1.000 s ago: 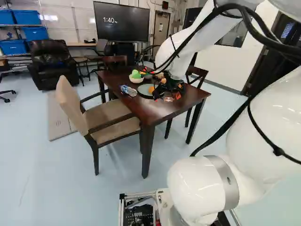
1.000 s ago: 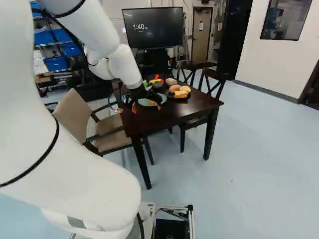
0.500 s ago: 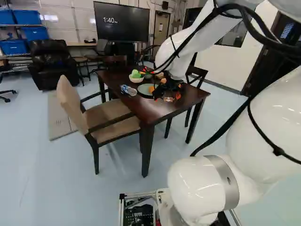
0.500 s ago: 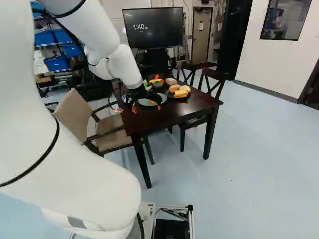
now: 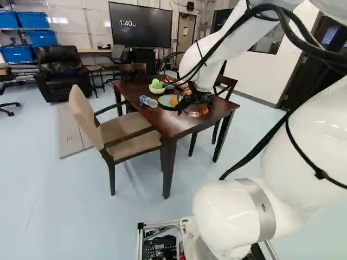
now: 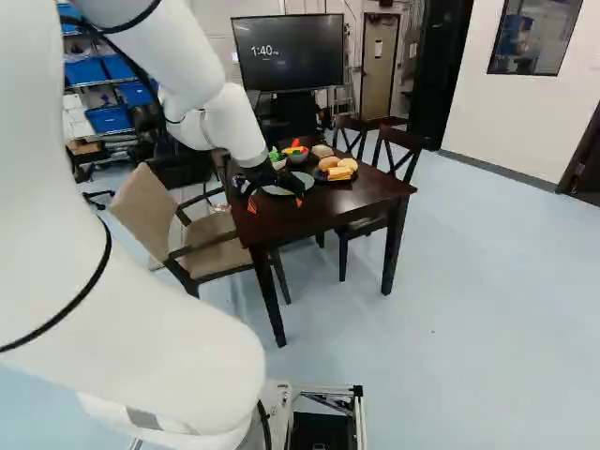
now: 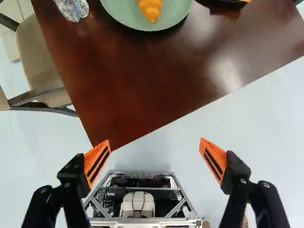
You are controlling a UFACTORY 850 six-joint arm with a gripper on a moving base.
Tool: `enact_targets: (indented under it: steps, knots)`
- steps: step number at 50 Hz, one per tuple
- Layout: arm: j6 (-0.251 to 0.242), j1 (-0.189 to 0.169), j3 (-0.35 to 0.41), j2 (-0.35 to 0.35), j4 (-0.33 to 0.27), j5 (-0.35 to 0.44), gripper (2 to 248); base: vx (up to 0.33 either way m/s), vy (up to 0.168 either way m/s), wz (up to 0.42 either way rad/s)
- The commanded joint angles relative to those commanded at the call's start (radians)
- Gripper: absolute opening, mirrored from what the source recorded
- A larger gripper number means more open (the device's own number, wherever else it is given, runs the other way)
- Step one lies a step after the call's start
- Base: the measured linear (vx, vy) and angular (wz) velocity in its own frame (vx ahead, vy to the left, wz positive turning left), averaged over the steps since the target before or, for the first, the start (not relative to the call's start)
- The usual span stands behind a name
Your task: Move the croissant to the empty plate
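Brown wooden table [image 6: 323, 217], chairs [image 5: 124, 130] beside it, on pale blue floor [image 6: 487, 281], the hand [image 6: 276, 201] wide open and empty

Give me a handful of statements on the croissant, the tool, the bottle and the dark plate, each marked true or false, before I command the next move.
1. The croissant lies on the green plate. True.
2. The tool is clamped on the croissant. False: its fingers stand wide apart with nothing between them, and the croissant lies well ahead of them.
3. The dark plate bears several pieces of food. True.
4. The bottle shares the green plate with the croissant. False: it lies on the table, beside that plate.
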Motion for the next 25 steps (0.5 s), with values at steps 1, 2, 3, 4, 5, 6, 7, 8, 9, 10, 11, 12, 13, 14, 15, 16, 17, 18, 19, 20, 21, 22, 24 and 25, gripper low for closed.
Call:
enact_targets:
  steps: [1,2,3,4,5,6,7,8,9,10,11,12,13,14,15,16,17,18,19,20,21,22,24,25]
  knots:
    - [0.0,0.0,0.0,0.0,0.0,0.0,247,-0.104,-0.007,0.001]
    - [0.0,0.0,0.0,0.0,0.0,0.0,247,-0.107,-0.003,0.005]
    - [0.0,0.0,0.0,0.0,0.0,0.0,247,-0.121,0.0,0.002]
    - [0.0,0.0,0.0,0.0,0.0,0.0,247,-0.106,0.001,0.006]
    - [0.0,0.0,0.0,0.0,0.0,0.0,247,-0.105,0.002,0.005]
    - [0.0,0.0,0.0,0.0,0.0,0.0,247,-0.103,0.001,0.008]
    - [0.0,0.0,0.0,0.0,0.0,0.0,247,-0.123,-0.002,0.011]
    - [0.0,0.0,0.0,0.0,0.0,0.0,247,-0.134,-0.006,0.005]
    - [0.0,0.0,0.0,0.0,0.0,0.0,247,-0.099,-0.007,0.005]
    - [0.0,0.0,0.0,0.0,0.0,0.0,247,-0.115,-0.006,0.0]
    - [0.0,0.0,0.0,0.0,0.0,0.0,247,-0.096,-0.002,0.0]
    - [0.0,0.0,0.0,0.0,0.0,0.0,247,-0.118,-0.003,-0.003]
    - [0.0,0.0,0.0,0.0,0.0,0.0,247,-0.099,-0.001,0.0]
    - [0.0,0.0,0.0,0.0,0.0,0.0,247,-0.113,-0.006,0.004]
    - [0.0,0.0,0.0,0.0,0.0,0.0,247,-0.109,0.0,0.004]
    - [0.0,0.0,0.0,0.0,0.0,0.0,247,-0.112,-0.001,0.005]
    - [0.0,0.0,0.0,0.0,0.0,0.0,247,-0.125,0.002,0.008]
    - [0.0,0.0,0.0,0.0,0.0,0.0,247,-0.118,-0.001,0.011]
    - [0.0,0.0,0.0,0.0,0.0,0.0,247,-0.126,-0.002,0.006]
    - [0.0,0.0,0.0,0.0,0.0,0.0,247,-0.108,-0.005,0.002]
    - [0.0,0.0,0.0,0.0,0.0,0.0,247,-0.105,-0.004,0.001]
    - [0.0,0.0,0.0,0.0,0.0,0.0,247,-0.106,-0.005,-0.001]
    - [0.0,0.0,0.0,0.0,0.0,0.0,247,-0.114,-0.002,0.002]
    - [0.0,0.0,0.0,0.0,0.0,0.0,247,-0.105,-0.001,0.007]
